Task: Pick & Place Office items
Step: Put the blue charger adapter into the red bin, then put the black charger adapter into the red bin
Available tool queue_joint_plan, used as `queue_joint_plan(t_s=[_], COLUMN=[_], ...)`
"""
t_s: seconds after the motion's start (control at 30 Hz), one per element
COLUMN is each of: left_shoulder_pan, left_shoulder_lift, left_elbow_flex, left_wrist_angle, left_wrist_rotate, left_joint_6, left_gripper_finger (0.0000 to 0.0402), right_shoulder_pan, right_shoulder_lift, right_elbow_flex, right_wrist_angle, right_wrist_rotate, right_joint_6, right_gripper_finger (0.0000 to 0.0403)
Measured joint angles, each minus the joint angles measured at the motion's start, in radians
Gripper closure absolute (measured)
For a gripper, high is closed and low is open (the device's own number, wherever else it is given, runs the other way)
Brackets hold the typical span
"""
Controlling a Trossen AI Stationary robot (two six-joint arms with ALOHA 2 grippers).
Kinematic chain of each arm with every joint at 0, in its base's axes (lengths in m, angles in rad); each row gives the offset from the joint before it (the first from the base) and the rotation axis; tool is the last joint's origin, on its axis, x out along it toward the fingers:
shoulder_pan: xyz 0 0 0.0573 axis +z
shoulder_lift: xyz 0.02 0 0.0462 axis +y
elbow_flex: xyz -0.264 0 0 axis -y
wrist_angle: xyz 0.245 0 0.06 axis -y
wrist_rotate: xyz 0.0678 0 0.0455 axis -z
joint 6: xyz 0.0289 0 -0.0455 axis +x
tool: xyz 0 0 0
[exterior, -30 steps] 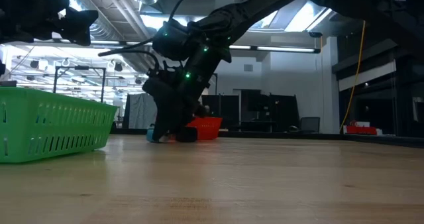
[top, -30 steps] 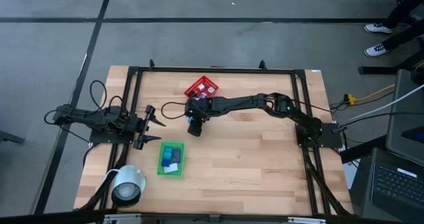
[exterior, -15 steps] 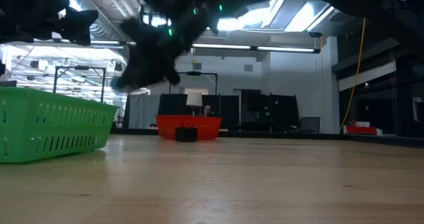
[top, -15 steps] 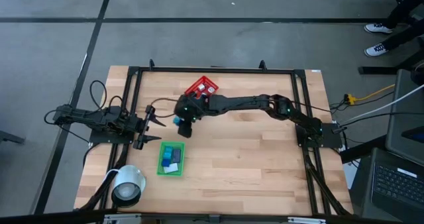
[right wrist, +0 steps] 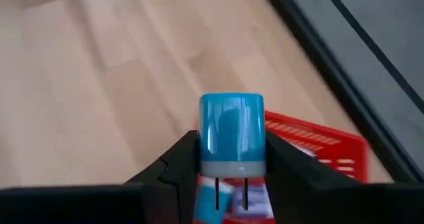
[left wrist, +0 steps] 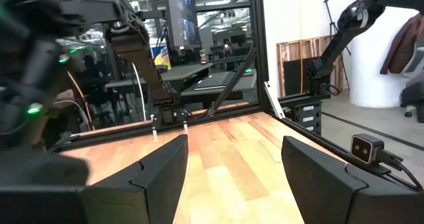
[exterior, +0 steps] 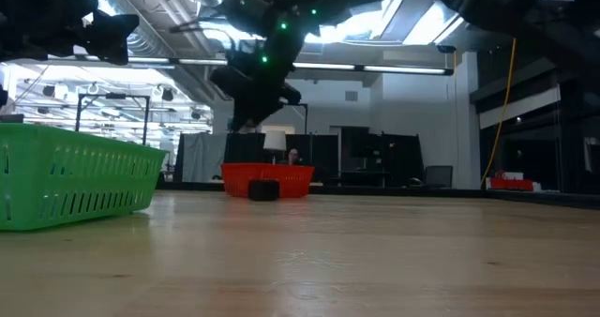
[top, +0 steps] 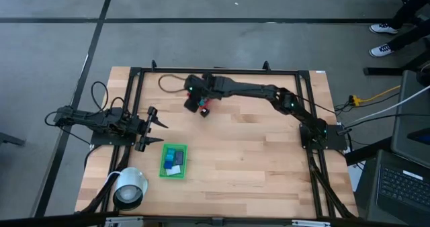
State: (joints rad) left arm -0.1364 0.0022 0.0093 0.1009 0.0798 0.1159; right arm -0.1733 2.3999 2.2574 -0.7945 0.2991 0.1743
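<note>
My right gripper (right wrist: 232,163) hangs above the red mesh basket (right wrist: 322,146), shut on one office item, a blue block with two metal prongs (right wrist: 232,128). In the high view this gripper (top: 202,107) is at the table's far middle, and its arm hides most of the basket. In the low view the basket (exterior: 286,178) rests on the table, with a small black piece (exterior: 263,190) in front of it. My left gripper (top: 158,131) waits open at the table's left, and nothing is between its fingers (left wrist: 136,181). My right gripper pinches the blue block between its two fingers, on two opposite sides near the pronged end (right wrist: 207,154). The fingers slant downward from the table's right side. The block's rounded blue end points away from the wrist. The block is lifted clear, above the basket.
A flat green tray (top: 163,171) with blue and white pieces lies left of the table's middle; it also stands at the left of the low view (exterior: 75,181). A white round object (top: 130,186) sits at the near left corner. Black frame rails run along the table's edges.
My right gripper has stayed shut on the blue block. It has lifted the block off the table beside the red basket, swung a little toward the left, then gone toward the far edge until it was above the basket. It has tipped less steeply.
</note>
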Motion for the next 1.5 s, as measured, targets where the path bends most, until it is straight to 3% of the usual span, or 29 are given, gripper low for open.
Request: queue_joint_plan(t_s=[0.13, 0.23, 0.47, 0.6, 0.93, 1.13, 1.5], left_shoulder_pan=[0.000, 0.000, 0.000, 0.000, 0.000, 0.000, 0.000], left_shoulder_lift=[0.000, 0.000, 0.000, 0.000, 0.000, 0.000, 0.000], left_elbow_flex=[0.000, 0.000, 0.000, 0.000, 0.000, 0.000, 0.000], left_wrist_angle=[0.000, 0.000, 0.000, 0.000, 0.000, 0.000, 0.000], left_wrist_rotate=[0.000, 0.000, 0.000, 0.000, 0.000, 0.000, 0.000], left_joint_6=[0.000, 0.001, 0.000, 0.000, 0.000, 0.000, 0.000], left_gripper_finger=[0.0162, 0.0162, 0.0162, 0.0162, 0.0162, 0.0162, 0.0162], right_shoulder_pan=[-0.037, -0.060, -0.069, -0.067, -0.006, 0.050, 0.063], right_shoulder_lift=[0.007, 0.006, 0.006, 0.006, 0.006, 0.006, 0.023], right_elbow_flex=[0.000, 0.000, 0.000, 0.000, 0.000, 0.000, -0.003], right_wrist_angle=[-0.011, -0.014, -0.019, -0.040, -0.219, -0.316, -0.330], right_wrist_rotate=[-0.006, -0.072, -0.107, -0.108, -0.169, -0.118, -0.106], right_joint_6=[0.014, 0.052, 0.131, 0.154, 0.203, 0.281, 0.388], right_gripper_finger=[0.0269, 0.0263, 0.0101, 0.0060, 0.0085, 0.0089, 0.0076])
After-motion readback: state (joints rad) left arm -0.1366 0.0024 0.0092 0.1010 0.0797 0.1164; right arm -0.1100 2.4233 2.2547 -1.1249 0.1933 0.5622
